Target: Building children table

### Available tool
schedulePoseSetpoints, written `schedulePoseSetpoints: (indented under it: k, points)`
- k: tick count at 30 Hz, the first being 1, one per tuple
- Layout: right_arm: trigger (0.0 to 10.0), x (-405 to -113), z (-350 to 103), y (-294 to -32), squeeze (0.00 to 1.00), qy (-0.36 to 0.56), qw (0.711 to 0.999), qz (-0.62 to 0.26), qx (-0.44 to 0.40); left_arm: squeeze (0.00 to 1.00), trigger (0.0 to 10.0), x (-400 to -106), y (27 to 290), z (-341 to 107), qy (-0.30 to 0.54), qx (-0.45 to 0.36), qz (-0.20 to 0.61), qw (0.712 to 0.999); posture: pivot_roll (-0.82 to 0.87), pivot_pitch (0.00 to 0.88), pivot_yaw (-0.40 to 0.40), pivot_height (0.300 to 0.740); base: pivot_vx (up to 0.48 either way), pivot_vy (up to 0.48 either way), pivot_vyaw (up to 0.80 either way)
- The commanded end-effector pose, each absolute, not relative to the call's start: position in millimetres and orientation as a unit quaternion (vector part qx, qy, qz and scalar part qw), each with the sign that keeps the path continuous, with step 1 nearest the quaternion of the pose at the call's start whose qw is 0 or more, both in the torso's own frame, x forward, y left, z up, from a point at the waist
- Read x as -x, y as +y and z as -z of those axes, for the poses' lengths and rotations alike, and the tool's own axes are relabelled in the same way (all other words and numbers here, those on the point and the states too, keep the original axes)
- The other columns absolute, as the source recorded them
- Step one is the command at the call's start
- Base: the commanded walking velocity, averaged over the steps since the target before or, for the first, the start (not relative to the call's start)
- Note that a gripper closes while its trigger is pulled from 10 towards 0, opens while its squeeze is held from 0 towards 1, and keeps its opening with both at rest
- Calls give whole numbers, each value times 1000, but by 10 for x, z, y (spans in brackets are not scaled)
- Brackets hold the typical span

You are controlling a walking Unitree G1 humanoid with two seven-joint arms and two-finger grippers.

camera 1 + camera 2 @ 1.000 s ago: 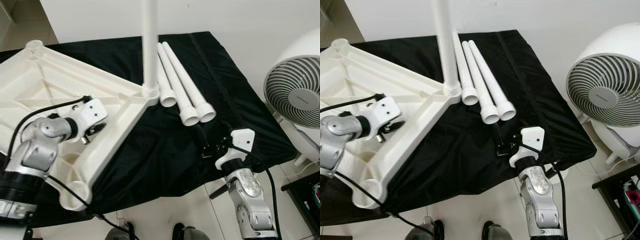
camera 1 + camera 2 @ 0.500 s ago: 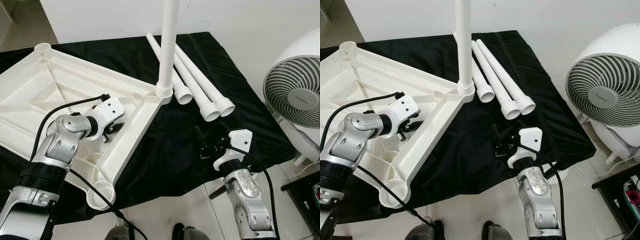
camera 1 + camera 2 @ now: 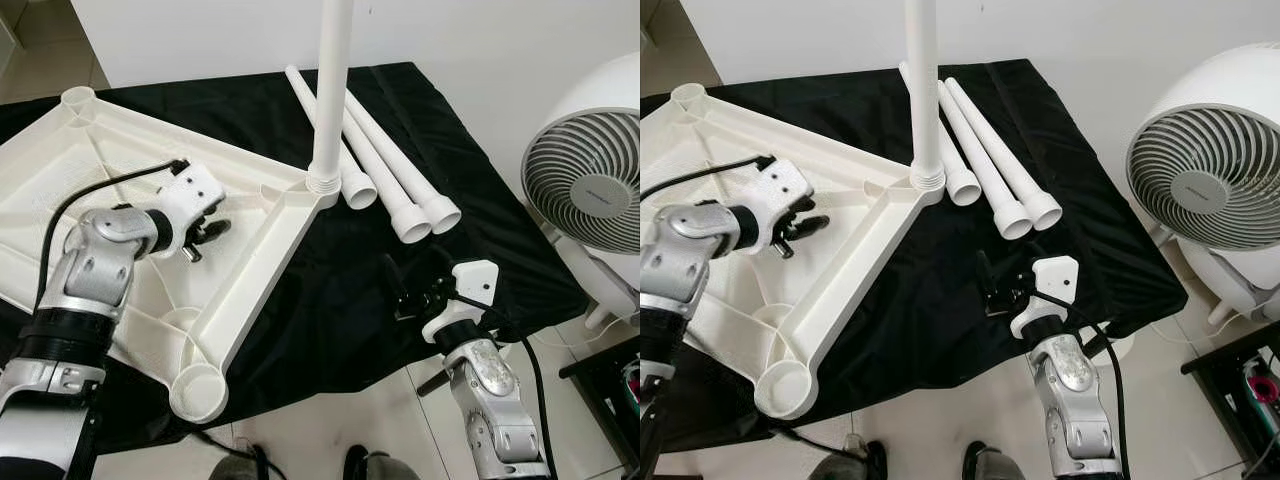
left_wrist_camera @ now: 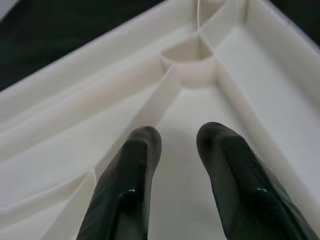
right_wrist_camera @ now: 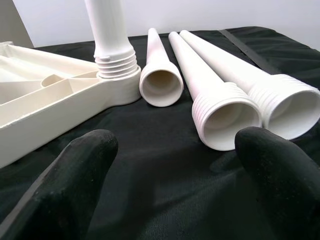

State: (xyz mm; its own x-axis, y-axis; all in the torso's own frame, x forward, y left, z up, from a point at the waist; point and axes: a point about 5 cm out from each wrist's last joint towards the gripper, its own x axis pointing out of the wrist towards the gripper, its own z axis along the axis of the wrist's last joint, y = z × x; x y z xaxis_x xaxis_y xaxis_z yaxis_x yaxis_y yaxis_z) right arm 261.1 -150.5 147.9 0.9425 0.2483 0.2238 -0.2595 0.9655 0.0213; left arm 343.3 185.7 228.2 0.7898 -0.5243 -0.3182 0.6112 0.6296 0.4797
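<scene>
Left gripper — fingers parted, grasping nothing — over tabletop. Right gripper released; three loose legs just ahead.

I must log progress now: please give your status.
Left tool open over upturned tabletop. Right tool open, empty, facing three loose legs. One leg standing in corner socket. Fan at right.

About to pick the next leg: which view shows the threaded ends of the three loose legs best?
The right wrist view: the loose legs face it, open mouths and ribbed ends close up. The eye views show them whole from above on the black cloth, threads small. The left wrist view faces the tabletop underside.
</scene>
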Motion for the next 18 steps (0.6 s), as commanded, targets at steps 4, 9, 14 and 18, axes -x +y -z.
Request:
schedulePoseSetpoints:
  k: [4,9,14,18]
  points:
    - [10000,-2591,-1445,-1514,0,-102,986,-131,-27,0,10000,-3291,1853,-2224,97,-262,375,884,53,158,-3,740,0,0,0]
    - [10000,-2589,-1440,-1513,0,-101,986,-133,-27,0,10000,-3211,1890,-2184,124,-243,402,874,55,159,-6,740,0,0,0]
    - [10000,-2591,-1435,-1519,0,-99,986,-133,-26,0,10000,-3152,1925,-2083,153,-249,411,863,55,159,-6,740,0,0,0]
    - [10000,-2594,-1434,-1526,0,-99,986,-132,-24,0,10000,-3113,1932,-2027,168,-249,414,859,54,159,-7,740,0,0,0]
